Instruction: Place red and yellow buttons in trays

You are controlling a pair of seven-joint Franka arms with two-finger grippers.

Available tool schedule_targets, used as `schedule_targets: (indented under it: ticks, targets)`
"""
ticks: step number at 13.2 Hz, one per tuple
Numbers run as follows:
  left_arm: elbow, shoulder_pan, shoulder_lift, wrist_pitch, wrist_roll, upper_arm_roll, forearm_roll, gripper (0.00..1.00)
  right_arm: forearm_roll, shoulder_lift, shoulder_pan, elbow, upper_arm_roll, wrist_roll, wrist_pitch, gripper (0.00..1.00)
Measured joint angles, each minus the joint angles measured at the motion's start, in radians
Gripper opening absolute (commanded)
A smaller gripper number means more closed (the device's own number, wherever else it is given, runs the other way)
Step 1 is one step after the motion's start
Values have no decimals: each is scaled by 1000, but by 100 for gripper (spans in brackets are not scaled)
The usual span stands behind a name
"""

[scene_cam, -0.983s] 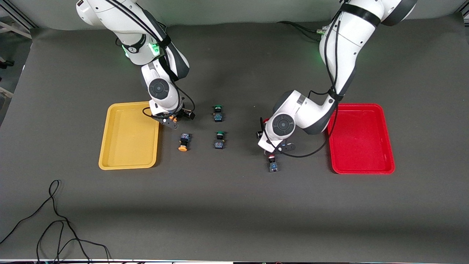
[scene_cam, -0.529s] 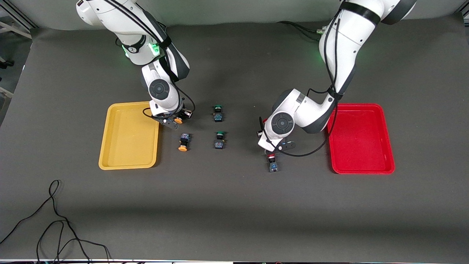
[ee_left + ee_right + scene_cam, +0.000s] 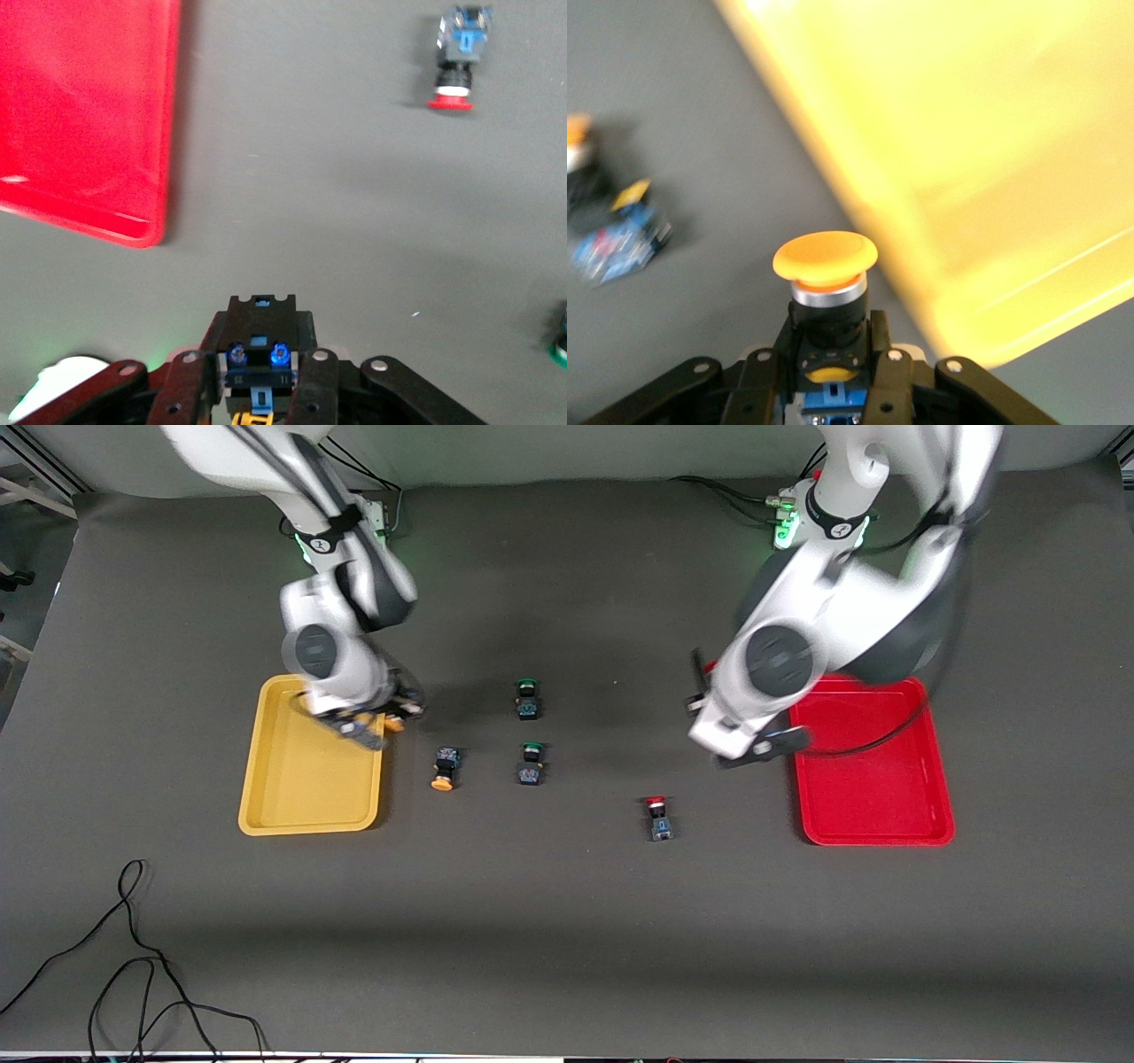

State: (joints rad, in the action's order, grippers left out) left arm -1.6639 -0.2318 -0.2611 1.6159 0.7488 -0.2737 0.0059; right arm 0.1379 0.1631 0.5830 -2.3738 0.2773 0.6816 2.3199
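A black cable [image 3: 133,957] loops across the dark grey table cover [image 3: 567,939] at the edge nearest the front camera, toward the right arm's end; the rest of that wide strip is bare. Farther in, a red-capped button [image 3: 658,817] lies alone on the cover, well apart from both trays. An orange-capped button [image 3: 444,767] rests just beside the yellow tray [image 3: 306,757], with one green-capped switch [image 3: 531,763] next to it and a second green-capped switch [image 3: 527,699] farther from the camera. The right gripper [image 3: 383,722] hangs over the yellow tray's rim on the side toward the switches, its fingers [image 3: 881,372] pinching a held orange button [image 3: 825,274], cap pointing outward. The left gripper [image 3: 753,748] hangs over the cover just beside the red tray [image 3: 873,766], clamped on a dark button body [image 3: 258,350], whose cap colour cannot be told. Open cover separates the two trays. A pale wall [image 3: 567,452] borders the table at the arms' bases.
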Motion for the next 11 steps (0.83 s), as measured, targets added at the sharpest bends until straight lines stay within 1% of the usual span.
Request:
schedule_targets:
  ticks: [1, 2, 3, 4, 5, 6, 7, 9, 11]
  targets:
    - [-22, 36, 51, -25, -47, 2, 1, 0, 0, -10, -11, -3, 85, -125, -14, 0]
    - [-62, 75, 92, -30, -104, 5, 3, 0, 0, -11, -26, -8, 144, -221, -21, 0]
    - [-115, 116, 126, -18, -168, 7, 5, 0, 0, -9, -37, -16, 173, -273, -22, 0]
    - [-185, 163, 154, 20, -238, 9, 7, 0, 0, -6, -40, -24, 179, -290, -22, 0]
    - [-259, 216, 173, 79, -315, 10, 8, 0, 0, -1, -34, -27, 175, -292, -21, 2]
    - [-330, 265, 180, 153, -385, 12, 8, 0, 0, 6, -24, -29, 172, -292, -19, 44]
    - [-392, 301, 176, 230, -428, 14, 10, 0, 0, 11, -15, -30, 171, -292, -18, 99]
    - [-501, 335, 141, 394, -456, 15, 27, 0, 0, 17, -11, -30, 174, -311, -14, 100]
    - [-584, 350, 77, 553, -458, 15, 56, 0, 0, 17, -13, -29, 192, -336, -10, 100]
